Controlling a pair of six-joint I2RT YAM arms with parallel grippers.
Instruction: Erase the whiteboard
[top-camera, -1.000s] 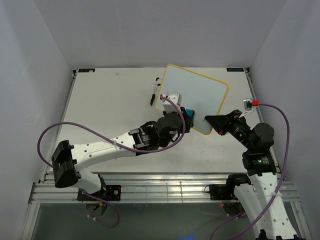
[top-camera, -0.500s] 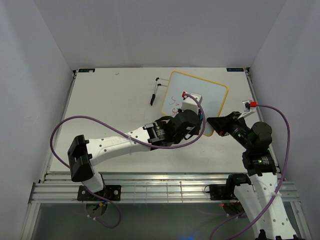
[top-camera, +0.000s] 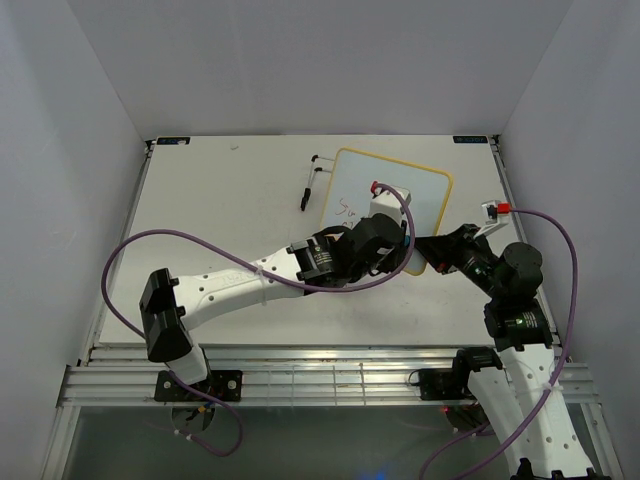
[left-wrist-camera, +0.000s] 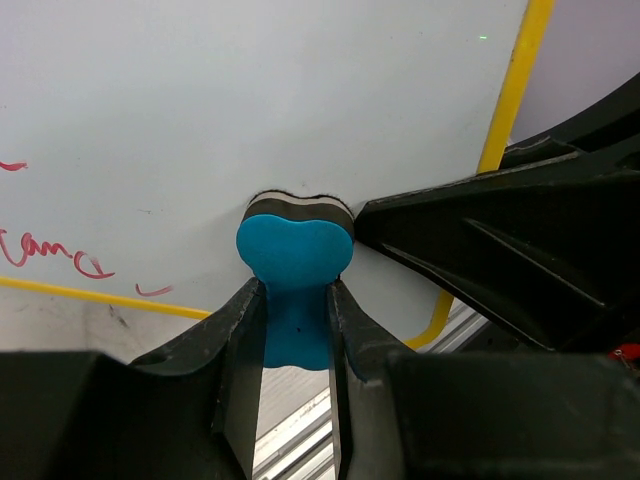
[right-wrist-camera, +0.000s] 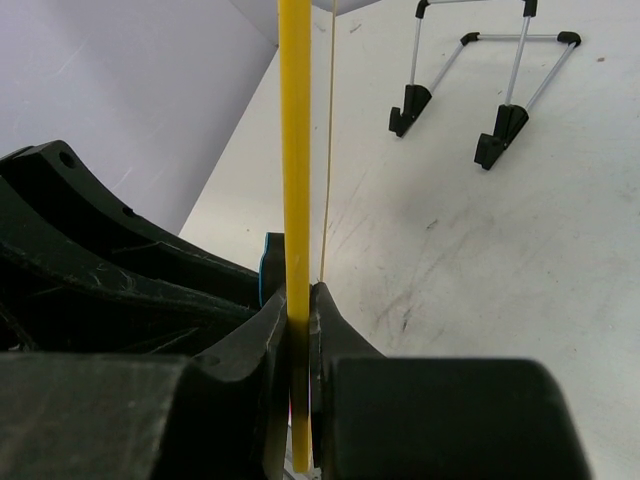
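The white rectangular whiteboard with a thin yellow frame (top-camera: 425, 192) is held at 1 o'clock on the table (top-camera: 220, 220), with red handwriting (top-camera: 347, 209) at its 9 o'clock. The right gripper (right-wrist-camera: 300, 310) pinches the frame edge. The left gripper (left-wrist-camera: 297, 310) clamps the blue bone-shaped foam eraser (left-wrist-camera: 295, 250) against the surface. Excess wiping pressure could lever the board out of that thin pinch.

Even, diffuse light fills my overhead view — the worktop (top-camera: 220, 205) reads bright, shadows under the arms faint and soft. The whiteboard (top-camera: 425, 185) shows an evenly lit white. On my left wrist feed the blue eraser (left-wrist-camera: 295, 250) is crisp; the left pincer (left-wrist-camera: 295, 300), nearest the lens, falls dark and soft — little detail.
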